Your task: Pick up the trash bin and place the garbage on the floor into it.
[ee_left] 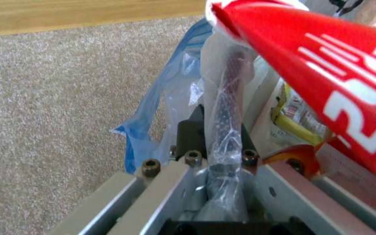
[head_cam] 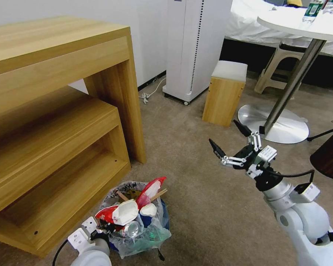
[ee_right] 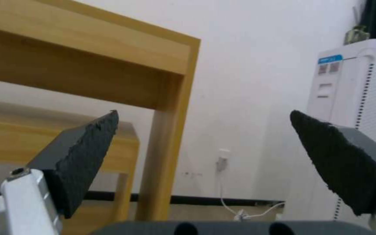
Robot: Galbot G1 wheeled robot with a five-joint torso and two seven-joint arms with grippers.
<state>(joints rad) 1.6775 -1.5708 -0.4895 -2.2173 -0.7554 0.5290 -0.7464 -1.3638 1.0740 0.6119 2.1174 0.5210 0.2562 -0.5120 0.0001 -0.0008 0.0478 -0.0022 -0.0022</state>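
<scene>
Our left gripper (head_cam: 101,226) clamps the trash bin (head_cam: 160,218) by its bag-lined rim, beside the wooden shelf (head_cam: 59,147). Our right gripper (head_cam: 230,141) hovers right of the bin, jaws wide apart.

A wooden shelf unit (head_cam: 55,111), white appliance (head_cam: 196,44), stool (head_cam: 225,92) and perhaps a round table (head_cam: 303,22).

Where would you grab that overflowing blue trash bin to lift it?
By its rim, from above on the near side. The trash bin stands upright, heaped with garbage, so only the bag-wrapped edge is free. The left gripper appears clamped there; the right gripper hangs open.
</scene>
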